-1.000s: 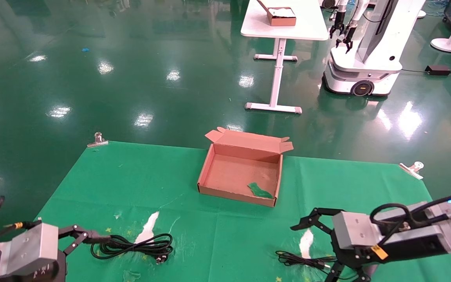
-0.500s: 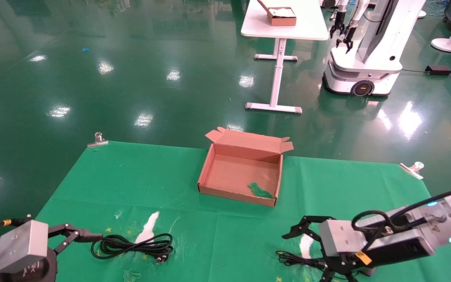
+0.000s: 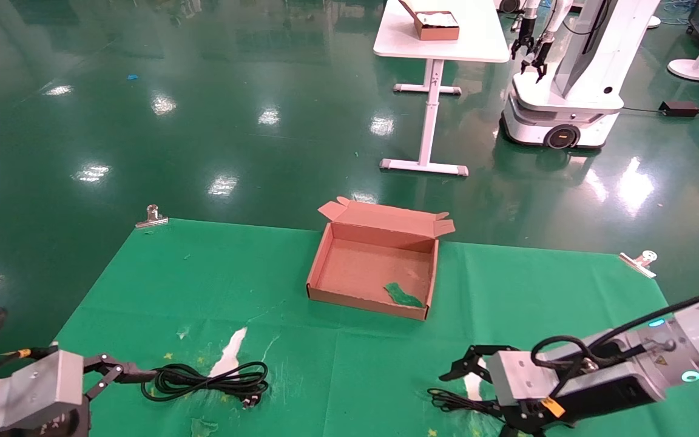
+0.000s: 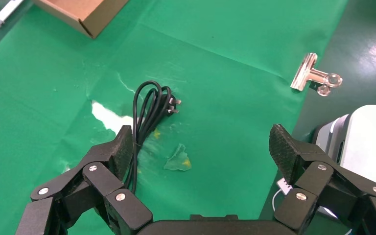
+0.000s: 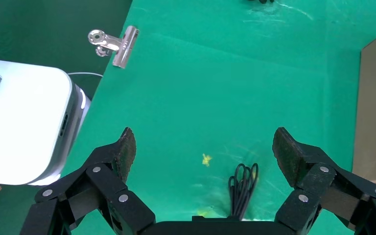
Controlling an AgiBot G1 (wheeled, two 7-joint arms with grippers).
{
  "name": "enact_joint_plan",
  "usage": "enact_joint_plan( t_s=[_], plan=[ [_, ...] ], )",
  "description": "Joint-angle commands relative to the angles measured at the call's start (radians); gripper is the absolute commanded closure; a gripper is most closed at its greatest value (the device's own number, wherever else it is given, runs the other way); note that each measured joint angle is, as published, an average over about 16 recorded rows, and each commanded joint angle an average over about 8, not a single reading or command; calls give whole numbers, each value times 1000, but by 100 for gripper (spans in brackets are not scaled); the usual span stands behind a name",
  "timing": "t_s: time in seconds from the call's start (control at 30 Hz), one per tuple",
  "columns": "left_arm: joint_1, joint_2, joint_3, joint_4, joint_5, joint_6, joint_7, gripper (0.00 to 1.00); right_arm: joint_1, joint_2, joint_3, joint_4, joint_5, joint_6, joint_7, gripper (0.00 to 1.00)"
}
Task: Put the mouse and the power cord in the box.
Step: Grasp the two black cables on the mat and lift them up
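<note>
At the near left of the counter [image 3: 143, 267], the left gripper [image 3: 120, 375] sits low over the green cloth with its fingers spread and nothing between them. One fingertip lies against the left end of the power cord [image 3: 207, 381], so it looks placed to close on the coil's loops rather than on the plug. The cord lies in a loose bundle on the cloth beside a torn white patch, its chunky plug at the right end, well apart from the box.

The box [image 3: 325, 246] stands at the middle, toward the far edge, lid folded back and away from the robot, which leaves the opening free for a drop from above. Only a green scrap [image 3: 402, 295] lies inside it; neither task item is in yet.

At the near right, the right gripper [image 3: 469, 368] hangs low, released and wide, over a thin black cable bunch [image 5: 243, 188] that probably belongs to the mouse. The mouse itself is not visible, likely hidden under the arm. The open stance over the cable suggests a pickup being lined up.

Metal clips [image 3: 151, 217] pin the cloth at its far corners.
</note>
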Motion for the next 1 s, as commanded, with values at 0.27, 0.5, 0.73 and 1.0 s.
enact_joint_plan(
  t_s=[0.27, 0.5, 0.73, 1.0],
  plan=[
    [-40, 72, 28, 31, 87, 34, -24, 0, -2, -23, -10, -102, 13, 13, -59, 0],
    [-122, 191, 58, 151, 181, 126, 63, 0, 9, -21, -18, -162, 4, 21, -114, 0],
    [-223, 355, 100, 389, 283, 218, 210, 0, -19, -51, -27, -215, -10, 89, -156, 0],
    [-277, 549, 134, 700, 345, 220, 369, 0, -26, -88, -32, -260, -20, 202, -187, 0]
  ],
)
